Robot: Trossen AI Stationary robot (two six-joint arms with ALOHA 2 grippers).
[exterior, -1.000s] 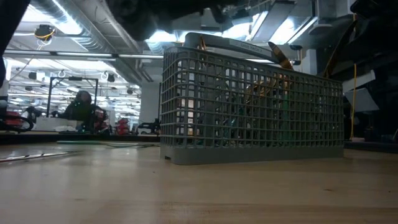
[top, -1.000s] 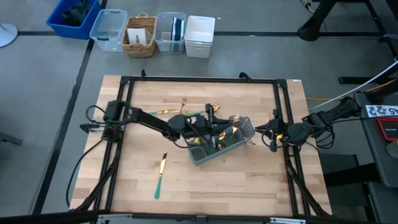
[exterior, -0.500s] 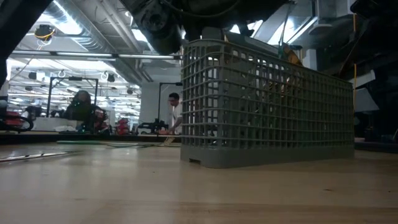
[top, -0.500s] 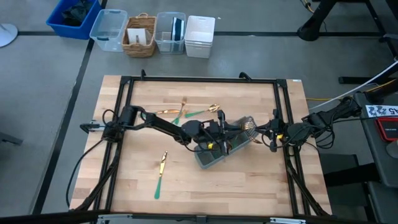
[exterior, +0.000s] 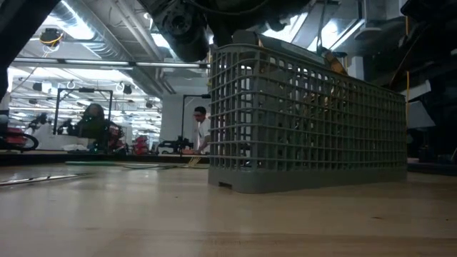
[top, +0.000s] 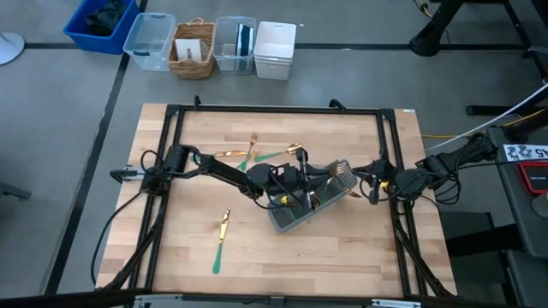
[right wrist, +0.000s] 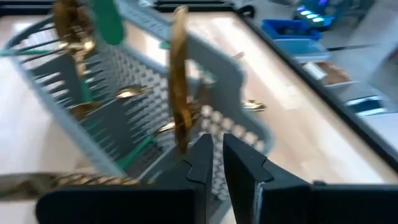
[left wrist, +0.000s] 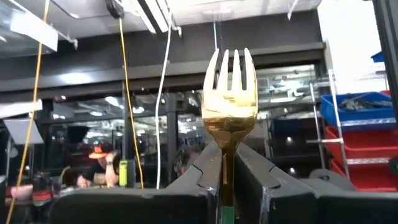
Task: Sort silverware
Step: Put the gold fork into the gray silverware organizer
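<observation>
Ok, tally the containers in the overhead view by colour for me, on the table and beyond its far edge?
Blue bin: 1
Clear bins: 2
Wicker basket: 1
White bin: 1
Grey caddy, on the table: 1
Total: 6

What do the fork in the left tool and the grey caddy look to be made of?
Fork: polished gold-toned metal by its mirror glare; a green handle just shows below. Caddy: likely moulded plastic, matte grey open lattice walls.
</observation>
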